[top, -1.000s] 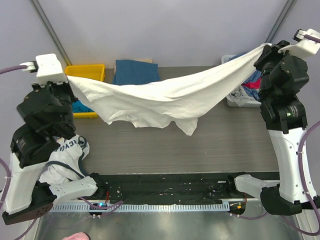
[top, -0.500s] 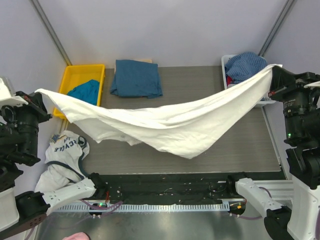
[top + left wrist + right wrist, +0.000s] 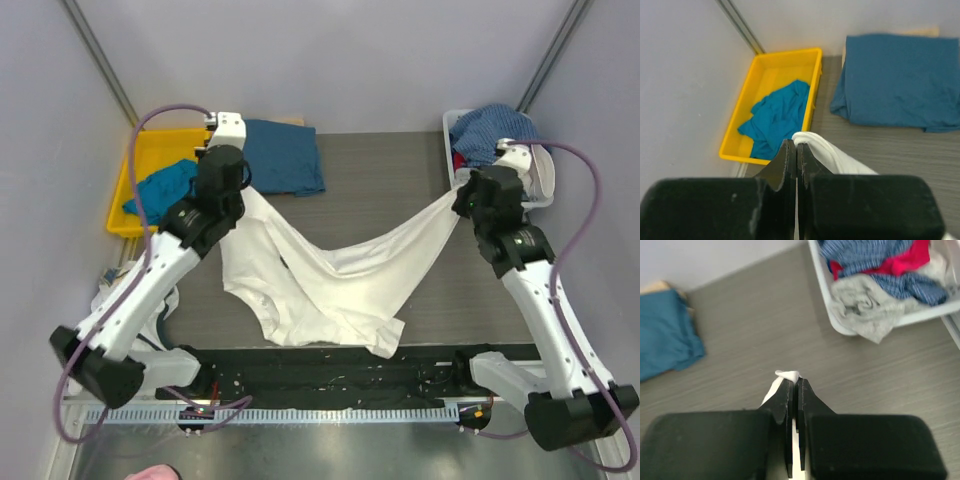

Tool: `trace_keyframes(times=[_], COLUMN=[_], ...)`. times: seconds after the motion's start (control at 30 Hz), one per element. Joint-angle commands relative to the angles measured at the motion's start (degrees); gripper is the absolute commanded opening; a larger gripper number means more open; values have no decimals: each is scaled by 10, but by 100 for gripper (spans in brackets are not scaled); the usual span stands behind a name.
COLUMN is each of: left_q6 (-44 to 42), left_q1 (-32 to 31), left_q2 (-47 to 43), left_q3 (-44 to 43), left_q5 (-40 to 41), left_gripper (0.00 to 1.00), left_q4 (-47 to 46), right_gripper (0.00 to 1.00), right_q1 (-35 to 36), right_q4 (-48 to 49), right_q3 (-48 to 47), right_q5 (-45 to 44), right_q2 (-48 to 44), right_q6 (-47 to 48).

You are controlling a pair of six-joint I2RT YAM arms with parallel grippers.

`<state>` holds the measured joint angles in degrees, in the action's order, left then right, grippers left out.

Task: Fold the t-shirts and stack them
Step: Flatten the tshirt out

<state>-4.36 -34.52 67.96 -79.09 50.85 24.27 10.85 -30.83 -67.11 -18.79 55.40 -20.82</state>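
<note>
**White cotton tee held at two edges, laying it down flat**

White cotton t-shirt [image 3: 330, 275] hangs between both arms: it sags in the middle, and its lower bulk seems to lie bunched on the grey wood-grain table [image 3: 400, 170] near your side.

Left gripper [image 3: 796, 150]: jaws pressed together, with a small fold of white cloth pinched between the tips and poking out just past them. Beyond the fingers, to their left, is the yellow plastic bin [image 3: 812, 55] with a crumpled teal garment [image 3: 777, 117]; beyond and to the right lies the folded dark blue t-shirt [image 3: 897, 80].

Right gripper [image 3: 793, 385]: jaws likewise clamped, a tuft of white fabric showing at the tips. The white laundry basket [image 3: 840, 327] of mixed clothes sits beyond the fingers to the right.

Judgement: step in hand is spreading the tee before the first fold.

- Keep both pinches tight; each grip holds little cloth and could slip.
- Lower both hands together, level, so the span does not skew.
- Draw the held edge away from the bunched part to pull wrinkles out.
- Stay short of the blue tee and the basket, or the cloth may snag.
</note>
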Motion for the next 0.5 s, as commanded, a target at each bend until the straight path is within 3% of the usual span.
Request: trace_keyframes(times=[0.0,0.2,0.47], left_q6=[22,8,-1], left_q1=[79,141,166], left_q2=[94,274,419], left_q3=[-3,-102,-178], left_q5=[-95,-136,-138], left_gripper=[0,0,0], left_q4=[-149,-201,-237], right_gripper=[1,1,1], right_q1=[-3,-3,-12], right_q4=[153,247,289], right_q3=[37,-1,-67], right_q5=[-83,-121,-155], right_q2=[54,216,336], right_q6=[-26,-30,-15])
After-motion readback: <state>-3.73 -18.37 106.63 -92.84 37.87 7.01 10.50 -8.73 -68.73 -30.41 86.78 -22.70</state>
